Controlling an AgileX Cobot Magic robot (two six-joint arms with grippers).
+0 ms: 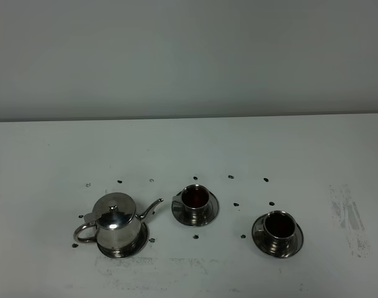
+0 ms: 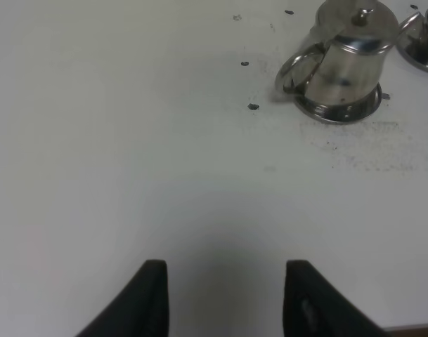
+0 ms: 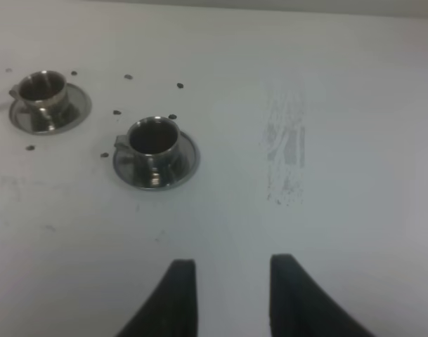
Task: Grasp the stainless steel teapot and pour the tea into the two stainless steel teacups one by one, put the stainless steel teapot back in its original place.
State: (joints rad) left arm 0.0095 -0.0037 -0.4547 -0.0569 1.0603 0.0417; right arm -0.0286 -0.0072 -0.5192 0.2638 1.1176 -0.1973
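Observation:
The stainless steel teapot (image 1: 117,221) stands upright on its round saucer (image 1: 141,245) at the front left of the white table, spout toward the cups. It also shows in the left wrist view (image 2: 348,53). One teacup (image 1: 195,199) on a saucer sits in the middle, the other teacup (image 1: 278,227) on a saucer sits to the right; both hold dark liquid. They show in the right wrist view too (image 3: 42,88) (image 3: 154,142). My left gripper (image 2: 224,295) is open and empty, well back from the teapot. My right gripper (image 3: 231,291) is open and empty, back from the cups.
Small dark marks dot the white table (image 1: 189,155) around the cups. A grey scuffed patch (image 1: 349,217) lies at the right. A pale wall stands behind the table's far edge. Neither arm shows in the exterior high view.

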